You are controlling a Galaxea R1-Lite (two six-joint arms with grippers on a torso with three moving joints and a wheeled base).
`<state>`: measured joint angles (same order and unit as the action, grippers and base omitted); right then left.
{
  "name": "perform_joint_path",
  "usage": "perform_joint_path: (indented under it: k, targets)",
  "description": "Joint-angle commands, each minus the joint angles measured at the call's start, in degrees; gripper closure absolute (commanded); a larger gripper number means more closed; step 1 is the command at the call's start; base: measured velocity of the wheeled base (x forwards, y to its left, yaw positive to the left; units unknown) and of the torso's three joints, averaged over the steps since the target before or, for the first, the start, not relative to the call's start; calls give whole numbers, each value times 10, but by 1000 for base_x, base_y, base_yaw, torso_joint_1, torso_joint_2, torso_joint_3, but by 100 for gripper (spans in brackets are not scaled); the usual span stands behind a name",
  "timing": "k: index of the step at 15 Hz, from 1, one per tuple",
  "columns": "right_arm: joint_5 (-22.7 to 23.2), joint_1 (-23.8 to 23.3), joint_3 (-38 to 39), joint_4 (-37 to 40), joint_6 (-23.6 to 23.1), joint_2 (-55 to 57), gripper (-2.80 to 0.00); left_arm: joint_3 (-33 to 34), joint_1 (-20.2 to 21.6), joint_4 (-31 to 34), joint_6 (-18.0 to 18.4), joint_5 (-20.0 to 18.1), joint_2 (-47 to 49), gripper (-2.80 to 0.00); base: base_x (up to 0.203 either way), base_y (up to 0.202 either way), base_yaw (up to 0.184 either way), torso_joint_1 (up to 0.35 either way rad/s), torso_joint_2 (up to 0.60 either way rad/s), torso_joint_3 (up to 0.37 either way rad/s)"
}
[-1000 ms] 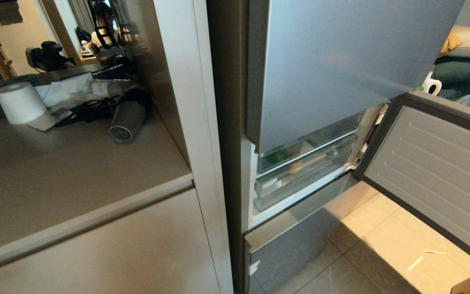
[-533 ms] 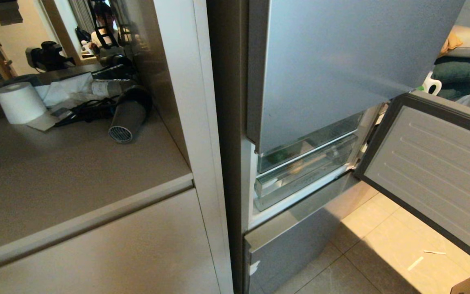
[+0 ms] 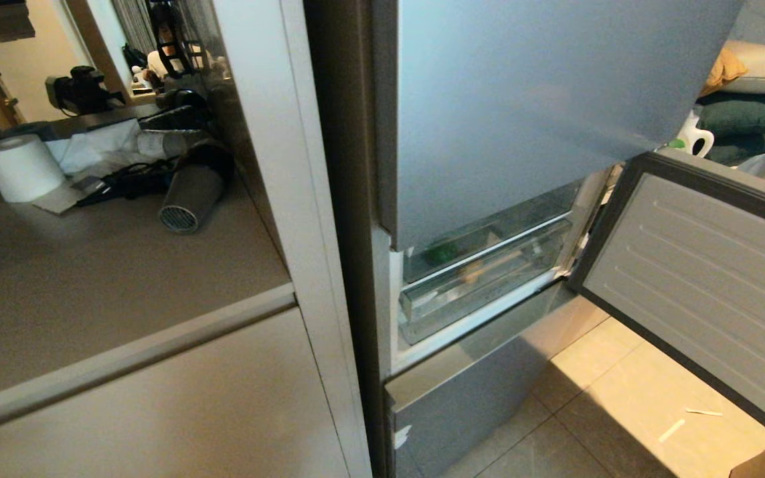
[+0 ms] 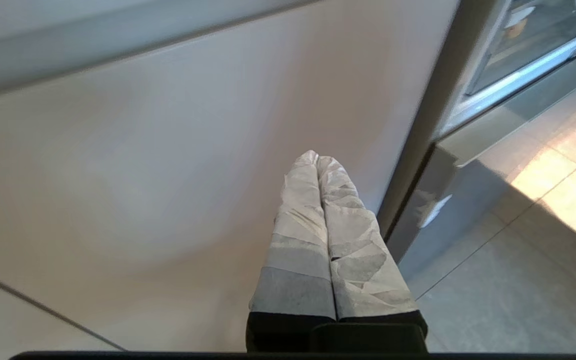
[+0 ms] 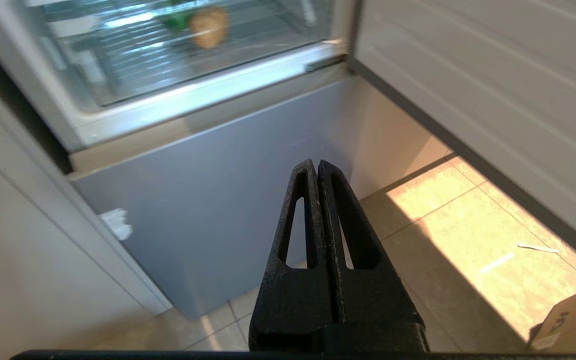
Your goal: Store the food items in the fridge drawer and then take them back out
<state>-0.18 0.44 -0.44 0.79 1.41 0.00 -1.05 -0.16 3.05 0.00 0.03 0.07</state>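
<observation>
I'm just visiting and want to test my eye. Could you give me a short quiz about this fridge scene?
1. True or false: the bun and the green pepper lie inside the clear drawer.
2. Which door stands open: A the middle door, B the bottom door?
3. How do both grippers' jaws stand, left gripper and right gripper?

Key: 1 true. 2 A. 3 shut, holding nothing.

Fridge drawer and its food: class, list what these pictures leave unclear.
- Bell pepper: right wrist view, cut off by the picture's edge; head view, a small green blur behind clear plastic.
- Bun: blurred, its surface unreadable.
- Fridge drawer: its back hidden by the upper door.
</observation>
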Motion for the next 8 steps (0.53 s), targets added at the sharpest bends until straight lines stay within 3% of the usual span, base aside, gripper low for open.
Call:
perform_joint_path:
  k: [1, 8]
  targets:
    - [0, 0, 0, 0, 0, 1, 0, 0, 0, 0, 0, 0, 0, 0, 0, -197, 1, 5, 0, 0]
    - [0, 0, 0, -2, 4, 1, 0, 0, 0, 0, 0, 0, 0, 0, 0, -195, 2, 1, 1, 1]
